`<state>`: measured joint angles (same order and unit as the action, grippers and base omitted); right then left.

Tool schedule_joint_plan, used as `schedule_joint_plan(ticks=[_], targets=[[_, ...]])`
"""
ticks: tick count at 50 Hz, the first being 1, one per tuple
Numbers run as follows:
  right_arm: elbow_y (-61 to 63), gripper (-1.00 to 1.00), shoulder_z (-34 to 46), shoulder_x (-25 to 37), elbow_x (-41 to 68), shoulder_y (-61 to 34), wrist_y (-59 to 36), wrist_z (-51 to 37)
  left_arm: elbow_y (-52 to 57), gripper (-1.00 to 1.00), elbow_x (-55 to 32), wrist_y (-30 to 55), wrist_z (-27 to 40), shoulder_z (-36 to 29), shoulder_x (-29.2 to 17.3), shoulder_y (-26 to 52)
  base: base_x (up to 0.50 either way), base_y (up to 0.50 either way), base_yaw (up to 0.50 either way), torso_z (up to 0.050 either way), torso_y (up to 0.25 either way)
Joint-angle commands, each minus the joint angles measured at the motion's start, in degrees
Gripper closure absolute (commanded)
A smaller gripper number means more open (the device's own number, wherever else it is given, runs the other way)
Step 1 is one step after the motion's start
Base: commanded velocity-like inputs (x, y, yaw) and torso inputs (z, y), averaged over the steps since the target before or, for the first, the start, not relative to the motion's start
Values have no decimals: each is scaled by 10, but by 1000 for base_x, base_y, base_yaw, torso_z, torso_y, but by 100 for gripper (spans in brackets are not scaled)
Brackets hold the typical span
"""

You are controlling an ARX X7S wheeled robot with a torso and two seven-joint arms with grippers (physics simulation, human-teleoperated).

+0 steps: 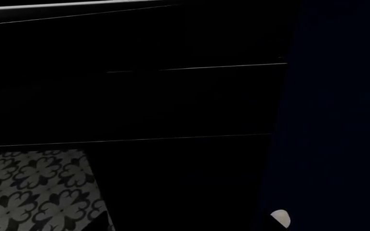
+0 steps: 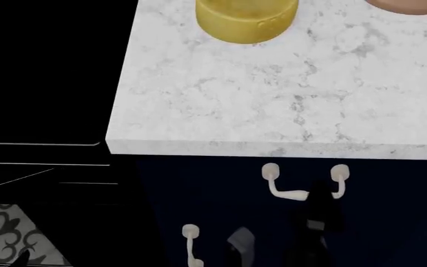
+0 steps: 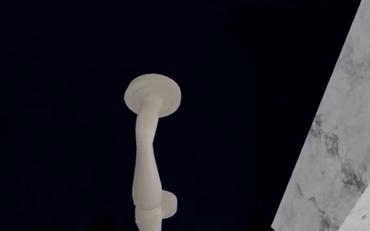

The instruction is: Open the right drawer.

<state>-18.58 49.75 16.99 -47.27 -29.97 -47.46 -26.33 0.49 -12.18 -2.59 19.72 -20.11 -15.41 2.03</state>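
Observation:
The right drawer (image 2: 221, 181) is the dark navy front just under the marble counter. It carries a horizontal cream bail handle (image 2: 291, 193) on two round mounts. My right gripper (image 2: 322, 189) is a black shape over the handle's right end, just below the right mount. The right wrist view looks along the handle (image 3: 145, 159) against the navy drawer front (image 3: 56, 120). Dark fingers of the right gripper (image 3: 182, 224) stand wide apart on either side of the bar, not closed on it. The left wrist view is almost black, and the left gripper's fingers cannot be made out.
The white marble counter (image 2: 288, 105) overhangs the drawer, with a yellow jar (image 2: 244, 19) at its back. Lower left is a cabinet door's vertical cream handle (image 2: 191, 245). A black appliance front (image 2: 43, 83) stands to the left above patterned floor tiles (image 2: 2, 236).

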Motion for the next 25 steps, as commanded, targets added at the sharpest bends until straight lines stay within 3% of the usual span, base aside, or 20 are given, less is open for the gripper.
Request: schedule_joint_plan(ticks=[1, 25], targets=[[-30, -100, 16, -12, -7, -26, 6, 9, 3, -100, 2, 2, 3, -4, -2, 1, 0, 0, 0, 0, 0], [-161, -100, 26, -39, 11, -57, 45, -22, -2, -100, 1, -3, 6, -8, -4, 2, 0, 0, 0, 0, 0]])
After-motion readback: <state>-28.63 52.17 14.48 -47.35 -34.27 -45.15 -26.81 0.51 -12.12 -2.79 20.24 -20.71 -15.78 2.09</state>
